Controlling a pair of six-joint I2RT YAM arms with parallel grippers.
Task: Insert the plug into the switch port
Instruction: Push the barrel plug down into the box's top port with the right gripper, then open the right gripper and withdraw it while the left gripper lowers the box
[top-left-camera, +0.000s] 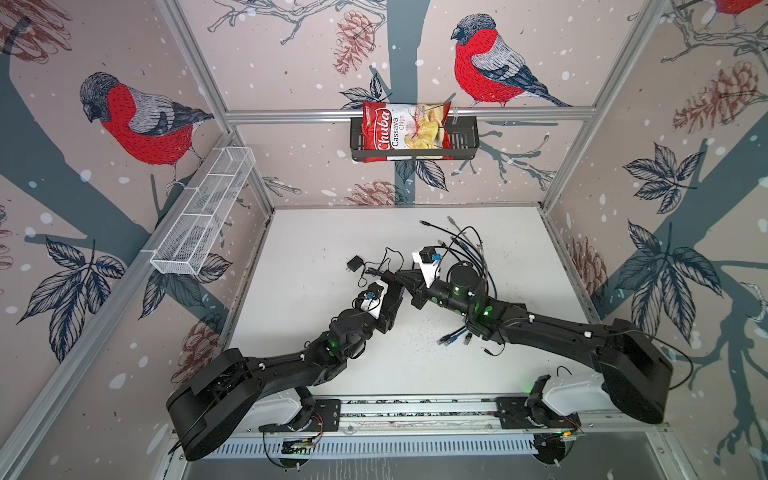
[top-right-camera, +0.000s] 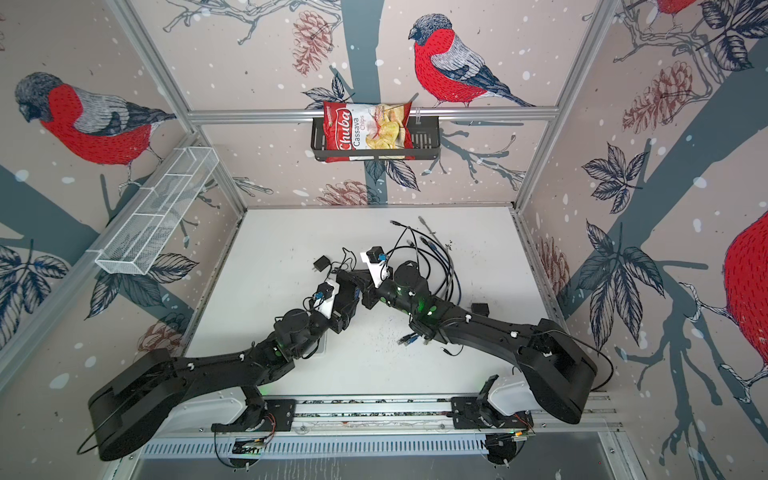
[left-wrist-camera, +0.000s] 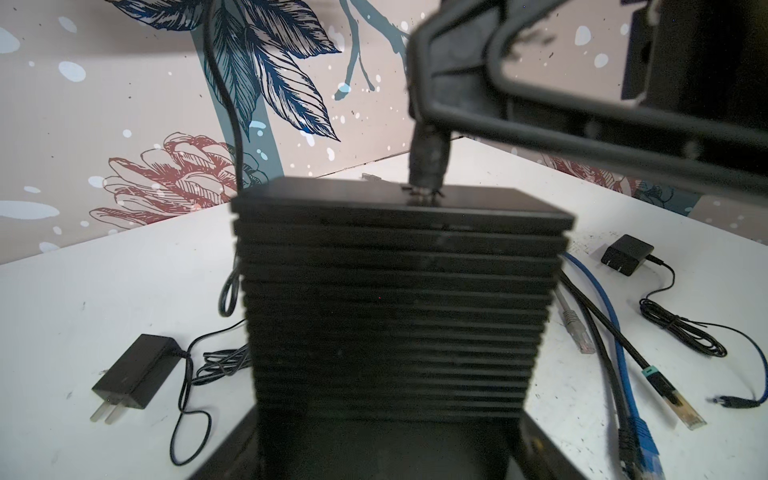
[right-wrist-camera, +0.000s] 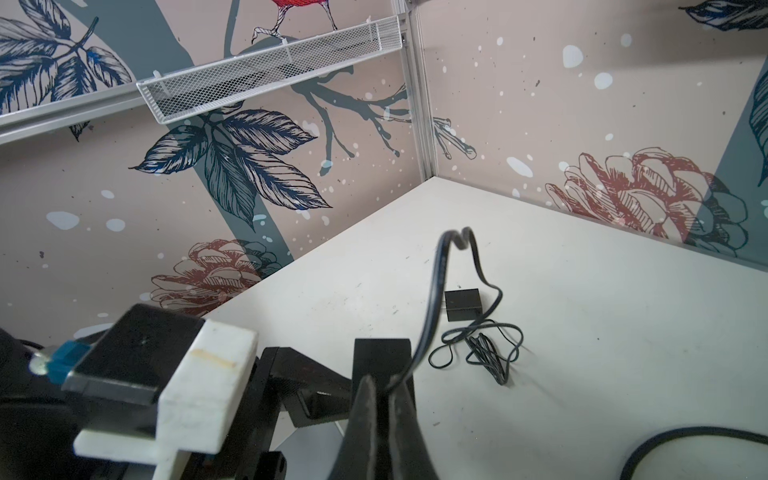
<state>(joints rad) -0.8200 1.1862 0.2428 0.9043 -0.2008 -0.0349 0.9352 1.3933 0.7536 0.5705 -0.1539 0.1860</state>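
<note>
I see the plug (left-wrist-camera: 428, 164) touching the narrow face of the switch (left-wrist-camera: 395, 299) with its tip. My right gripper (right-wrist-camera: 385, 388), reaching from 4 o'clock, is pinched tight on the plug. My left gripper (top-left-camera: 394, 291) clamps the switch over the middle of the table (top-left-camera: 316, 241), with an adapter (top-left-camera: 355, 263) at its 10 o'clock.

Lighting is bright, even and diffuse, coming from overhead. In both top views the white tabletop (top-left-camera: 332, 249) carries only faint, soft shadows under the arms, with no glare. Wide-angle distortion splays the frame rails (top-left-camera: 291, 115) toward the picture edges. In the left wrist view the black switch (left-wrist-camera: 395, 311) is dark and soft, and the plug (left-wrist-camera: 428, 164) is blurred. In the right wrist view the near white bracket (right-wrist-camera: 199, 374) is out of focus, while the tabletop's far corner is sharp.
</note>
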